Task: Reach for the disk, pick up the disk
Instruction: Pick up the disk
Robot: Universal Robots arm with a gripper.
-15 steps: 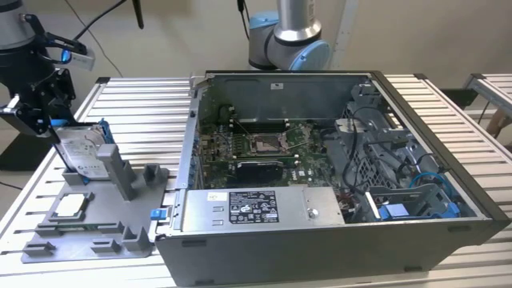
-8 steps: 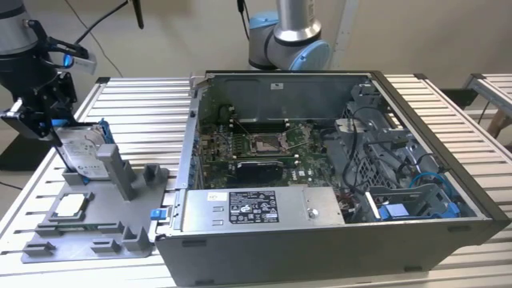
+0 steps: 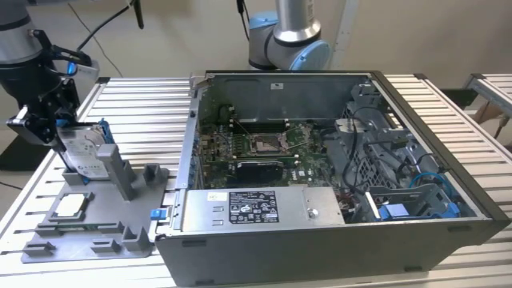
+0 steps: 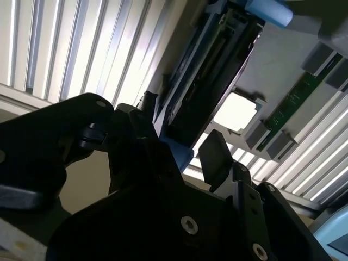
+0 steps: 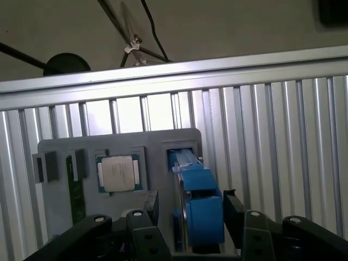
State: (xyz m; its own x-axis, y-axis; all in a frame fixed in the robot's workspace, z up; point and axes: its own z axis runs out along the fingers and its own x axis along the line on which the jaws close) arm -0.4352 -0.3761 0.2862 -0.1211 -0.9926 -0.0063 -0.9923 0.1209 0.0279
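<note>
disk [image 5: 198,212] | upright in grey holder [image 5: 163,138] | we log gripper [image 5: 191,202] spread, fingers [image 5: 232,209] flanking it both sides

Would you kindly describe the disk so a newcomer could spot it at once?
On the exterior view's left of the open computer case lies a grey tray. The disk stands on edge in its far slot. Unlike the flat square chip, it has a white label and blue frame.

Even indoor light; table slats [image 4: 65,49] glare white, the end effector [image 4: 182,142] darkly silhouetted.
</note>
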